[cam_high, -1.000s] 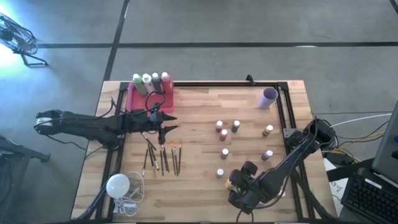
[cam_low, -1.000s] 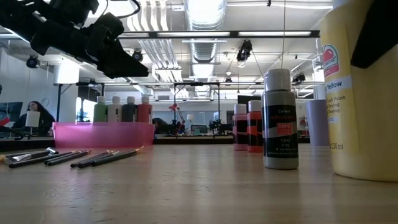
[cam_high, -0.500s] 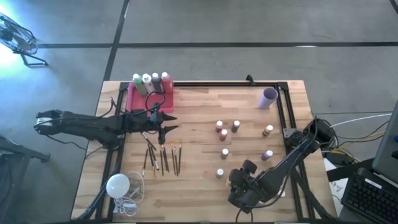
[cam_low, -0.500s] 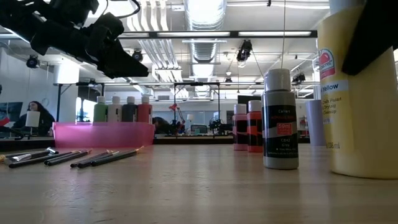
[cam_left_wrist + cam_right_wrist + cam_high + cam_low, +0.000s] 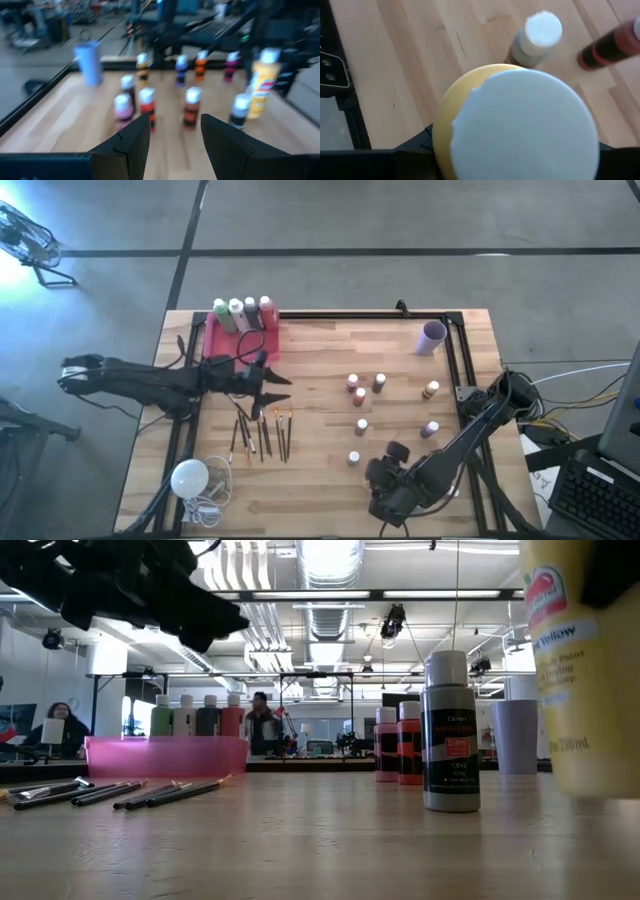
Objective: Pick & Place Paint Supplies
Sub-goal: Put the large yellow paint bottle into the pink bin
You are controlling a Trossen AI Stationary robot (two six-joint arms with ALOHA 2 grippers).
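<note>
Crowding the yellow bottle (image 5: 485, 100): grey-labelled bottle (image 5: 535, 40), red-banded bottle (image 5: 612, 47)

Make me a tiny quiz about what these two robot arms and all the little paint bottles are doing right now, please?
1. True or false: the right gripper holds the big yellow bottle clear of the table.
2. Which holds four bottles in a row? A) the purple cup B) the pink tray C) the white bulb
3. Fill in: the left gripper is open above the thin dark ______.

Key: 1 true, seen in the low view. 2 B. 3 brushes.
</note>
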